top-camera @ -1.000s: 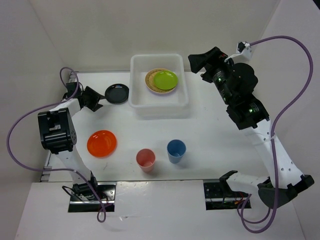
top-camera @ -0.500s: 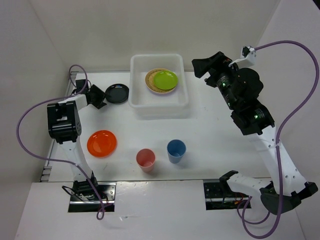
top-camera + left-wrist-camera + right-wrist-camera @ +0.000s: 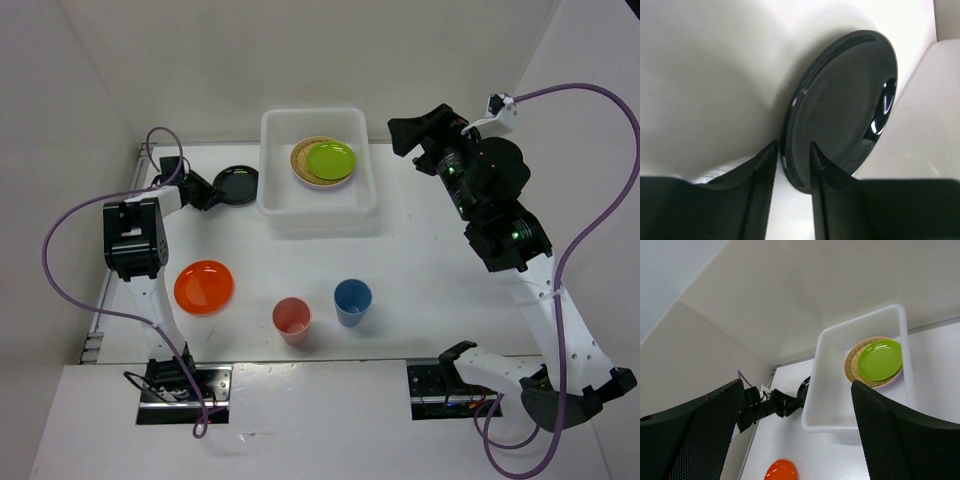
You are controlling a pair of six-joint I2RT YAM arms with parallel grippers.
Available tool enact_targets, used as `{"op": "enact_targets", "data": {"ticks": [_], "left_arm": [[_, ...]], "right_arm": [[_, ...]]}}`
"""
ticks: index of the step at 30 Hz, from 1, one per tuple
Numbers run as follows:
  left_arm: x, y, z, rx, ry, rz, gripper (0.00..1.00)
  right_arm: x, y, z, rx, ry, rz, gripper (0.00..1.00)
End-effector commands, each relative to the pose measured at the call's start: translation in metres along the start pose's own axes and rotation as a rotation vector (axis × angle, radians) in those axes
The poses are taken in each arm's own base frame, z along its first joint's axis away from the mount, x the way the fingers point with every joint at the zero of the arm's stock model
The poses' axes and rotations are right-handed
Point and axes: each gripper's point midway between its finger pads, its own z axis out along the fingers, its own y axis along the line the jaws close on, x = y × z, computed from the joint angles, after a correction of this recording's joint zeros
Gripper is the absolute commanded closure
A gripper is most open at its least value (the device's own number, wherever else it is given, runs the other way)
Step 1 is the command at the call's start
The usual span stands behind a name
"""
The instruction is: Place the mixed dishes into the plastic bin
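While left claw [image 3: 792, 150] pinches rim of black plate [image 3: 845, 110], plate stays just beside bin [image 3: 315, 212] (on bin's left side). Right claw [image 3: 795, 390] spread wide, up high, holding nothing. Lime green plate [image 3: 331, 159] on tan plate [image 3: 303, 160] inside bin. Orange plate [image 3: 204, 286], pink cup [image 3: 291, 319], blue cup [image 3: 352, 301] on table [image 3: 420, 270], nearer arms.

Robot lab cell, bare white walls [image 3: 300, 50]
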Motion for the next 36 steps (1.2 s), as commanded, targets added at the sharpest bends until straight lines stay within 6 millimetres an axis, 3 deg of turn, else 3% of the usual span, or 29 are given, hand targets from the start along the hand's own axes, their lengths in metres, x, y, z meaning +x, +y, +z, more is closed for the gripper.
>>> {"op": "enact_targets", "data": {"ticks": [1, 5, 7, 9, 11, 13, 14, 17, 20, 23, 27, 31, 33, 34, 36], "left_arm": [[0.007, 0.002, 0.014, -0.007, 0.006, 0.009, 0.66], [0.008, 0.007, 0.014, -0.023, 0.003, 0.006, 0.89], [0.003, 0.009, 0.005, -0.029, -0.017, -0.001, 1.0], [-0.003, 0.011, -0.004, -0.033, -0.028, -0.011, 1.0], [-0.017, 0.016, -0.022, -0.042, -0.063, -0.02, 1.0], [-0.032, 0.007, -0.046, -0.025, -0.11, -0.023, 1.0], [-0.034, 0.015, -0.054, -0.033, -0.12, -0.036, 1.0], [-0.055, -0.002, -0.091, -0.003, -0.203, -0.03, 1.0], [-0.066, -0.025, -0.125, 0.021, -0.261, 0.005, 1.0], [-0.078, -0.06, -0.171, 0.093, -0.334, 0.06, 1.0], [-0.081, -0.109, -0.215, 0.224, -0.372, 0.113, 1.0], [-0.064, -0.158, -0.231, 0.312, -0.329, 0.224, 1.0], [-0.052, -0.172, -0.226, 0.342, -0.288, 0.258, 1.0], [-0.045, -0.19, -0.228, 0.373, -0.279, 0.281, 1.0], [-0.032, -0.198, -0.21, 0.369, -0.231, 0.302, 1.0]], "right_arm": [[-0.02, 0.0, -0.01, 0.001, -0.057, -0.001, 0.08], [-0.024, 0.002, -0.015, -0.004, -0.064, 0.001, 0.08], [-0.026, 0.0, -0.014, 0.003, -0.07, 0.0, 0.08], [-0.026, 0.0, -0.014, 0.003, -0.07, 0.0, 0.08], [-0.026, 0.0, -0.014, 0.003, -0.07, 0.0, 0.08], [-0.027, -0.003, -0.016, 0.01, -0.076, 0.0, 0.08], [-0.027, -0.003, -0.016, 0.01, -0.076, 0.0, 0.08], [-0.024, -0.005, -0.015, 0.007, -0.063, -0.004, 0.08], [-0.022, -0.006, -0.013, 0.007, -0.062, -0.004, 0.08], [-0.019, -0.01, -0.012, 0.012, -0.055, -0.006, 0.08], [-0.017, -0.011, -0.013, 0.012, -0.056, 0.003, 0.08], [-0.014, -0.011, -0.012, 0.004, -0.049, 0.003, 0.08], [-0.014, -0.012, -0.014, 0.003, -0.049, 0.012, 0.08], [-0.014, -0.012, -0.014, 0.003, -0.049, 0.012, 0.08], [-0.011, -0.011, -0.013, -0.004, -0.043, 0.021, 0.08]]}}
